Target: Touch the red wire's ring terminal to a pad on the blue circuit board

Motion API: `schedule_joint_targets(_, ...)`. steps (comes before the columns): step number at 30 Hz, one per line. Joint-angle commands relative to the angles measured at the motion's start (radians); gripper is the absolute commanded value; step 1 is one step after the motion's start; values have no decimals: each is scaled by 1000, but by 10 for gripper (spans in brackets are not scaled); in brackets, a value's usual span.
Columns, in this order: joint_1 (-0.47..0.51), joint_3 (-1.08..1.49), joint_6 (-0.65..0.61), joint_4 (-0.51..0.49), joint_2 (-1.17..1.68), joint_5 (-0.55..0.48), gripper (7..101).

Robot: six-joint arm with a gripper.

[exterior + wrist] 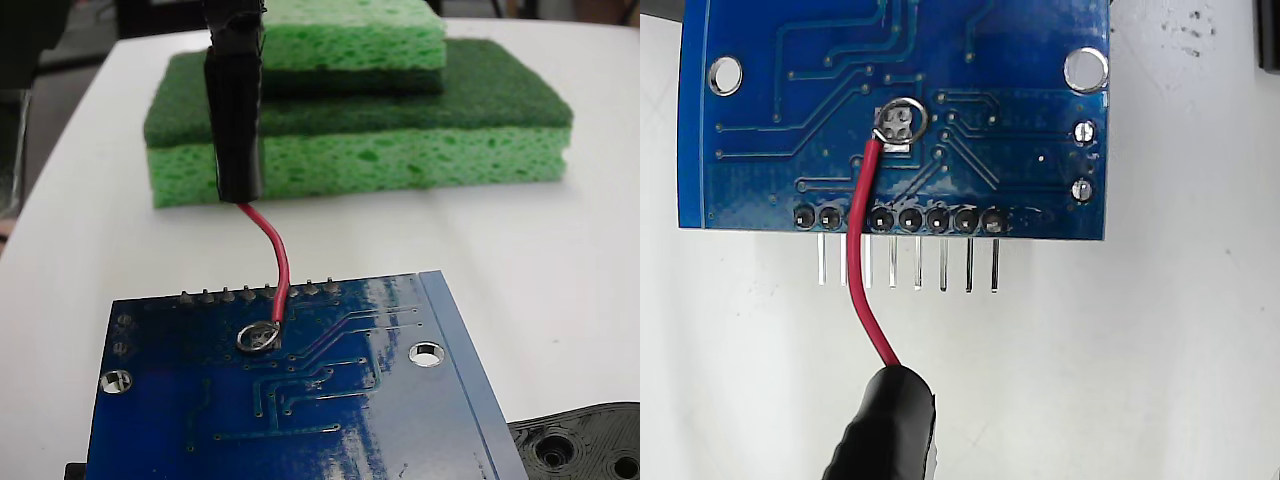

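Note:
The blue circuit board lies flat at the front of the fixed view and fills the top of the wrist view. The red wire curves down from a thick black sleeve, which hangs from my gripper at the top edge, shut on it. The ring terminal rests on the board just in front of the row of solder bumps. In the wrist view the ring circles the pad, whose tiny holes show inside the loop. The sleeve's end fills the bottom of that view.
A stack of green sponges stands behind the board on the white table. A black plastic piece with holes lies at the front right. Bare header pins stick out from the board's edge toward the sleeve.

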Motion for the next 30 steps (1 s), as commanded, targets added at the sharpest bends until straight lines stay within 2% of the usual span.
schedule_joint_targets(1, -6, -15, 3, -2, 21, 14, 1003)
schedule_joint_targets(10, -106, -35, 67, 17, 153, 127, 1003)
schedule_joint_targets(15, -176, 80, 120, -9, 347, 164, 1003)
schedule_joint_targets(24, -141, 727, 152, -308, 893, 17, 1003)
schedule_joint_targets(30, -140, 1101, 189, -466, 1198, -20, 1003)
